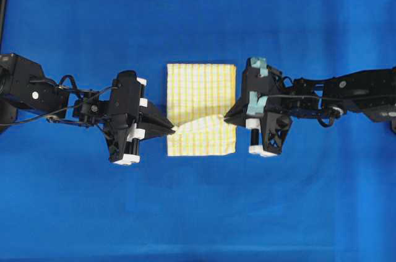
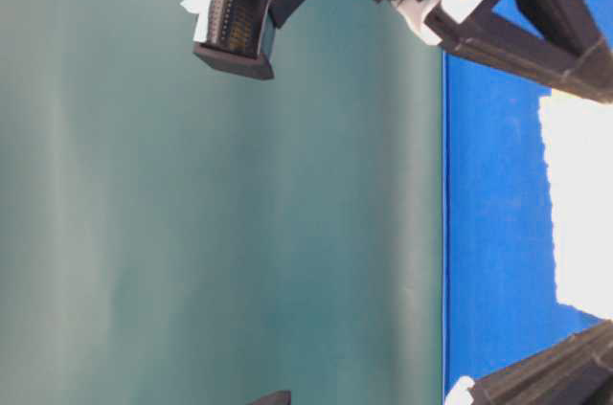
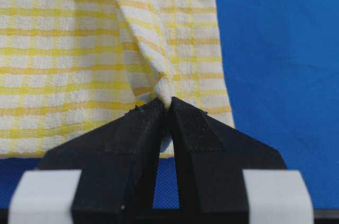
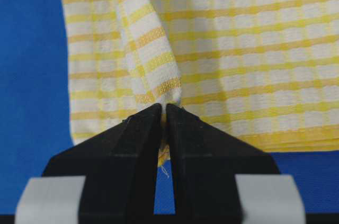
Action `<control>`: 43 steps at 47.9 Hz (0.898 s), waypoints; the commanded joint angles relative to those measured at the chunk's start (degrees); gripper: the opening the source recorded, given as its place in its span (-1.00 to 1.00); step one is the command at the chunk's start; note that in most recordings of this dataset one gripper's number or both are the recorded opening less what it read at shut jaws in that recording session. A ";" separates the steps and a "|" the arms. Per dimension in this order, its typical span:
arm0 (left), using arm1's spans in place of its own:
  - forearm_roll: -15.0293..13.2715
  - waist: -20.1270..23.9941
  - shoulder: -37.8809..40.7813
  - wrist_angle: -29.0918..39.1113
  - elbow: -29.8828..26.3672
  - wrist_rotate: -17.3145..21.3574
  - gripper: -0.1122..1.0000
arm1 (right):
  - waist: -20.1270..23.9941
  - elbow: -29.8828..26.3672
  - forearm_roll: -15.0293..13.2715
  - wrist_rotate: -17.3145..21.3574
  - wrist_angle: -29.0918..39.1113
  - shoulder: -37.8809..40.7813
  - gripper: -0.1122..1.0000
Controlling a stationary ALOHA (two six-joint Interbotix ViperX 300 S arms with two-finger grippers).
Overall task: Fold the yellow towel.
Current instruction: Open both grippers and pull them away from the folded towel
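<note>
While both arms reach in from opposite sides, the yellow towel (image 1: 201,108) lies at the middle of the blue desk (image 1: 198,212), already doubled into a compact, nearly square stack. The left gripper (image 1: 174,129) has its jaws pinched tight on a corner of the top layer at the towel's left edge, toward the near side; the right gripper (image 1: 226,117) has its jaws pinched just as tight on the matching corner at the right edge. In both wrist views the jaws stand almost together, with a small tuft of cloth caught at their tips.

The two holds appear to serve one purpose: a corner taken on each side keeps the edge between them taut and level, so that it can be carried across the stack as one straight fold line. Judged from this, a further fold is in hand and not yet laid down.

The towel is white with fine yellow checks and a yellow hem. From each pinched corner a ridge of cloth rises and twists, and a shallow crease runs across the near portion between the two grippers. The far portion lies flat and square on the desk, edges aligned.
</note>
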 commanded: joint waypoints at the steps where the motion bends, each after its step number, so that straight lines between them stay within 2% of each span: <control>1: 0.09 -1.05 -0.44 -0.18 -1.05 0.09 -0.73 | 0.62 -0.88 0.18 -0.09 -0.35 -0.62 -0.72; 25: 0.09 -1.14 -0.18 0.00 -1.85 0.18 -0.72 | 0.70 -0.97 0.18 -0.09 -0.26 -0.62 -0.71; 28: 0.09 -1.14 -0.26 0.00 -1.76 0.18 -0.70 | 0.79 -0.97 0.18 -0.09 -0.26 -0.62 -0.63; 33: 0.09 -1.14 -0.53 0.62 -1.49 0.18 -0.38 | 0.79 -1.14 0.18 -0.09 -0.26 -0.70 -0.14; 35: 0.00 -1.14 -0.88 1.23 -1.32 0.26 -0.20 | 0.79 -1.23 0.18 -0.09 -0.26 -0.88 0.13; 39: 0.18 -1.14 -2.55 4.13 -1.32 0.53 0.23 | 0.79 -1.23 0.18 -0.26 -0.18 -1.93 0.54; 41: 0.18 -1.14 -3.78 5.98 -1.32 0.62 0.42 | 0.79 -1.14 0.18 -0.44 -0.09 -2.81 0.64; 43: 0.18 -1.14 -5.27 7.73 -1.32 0.70 0.55 | 0.79 -0.88 -0.09 -0.79 0.00 -4.31 0.62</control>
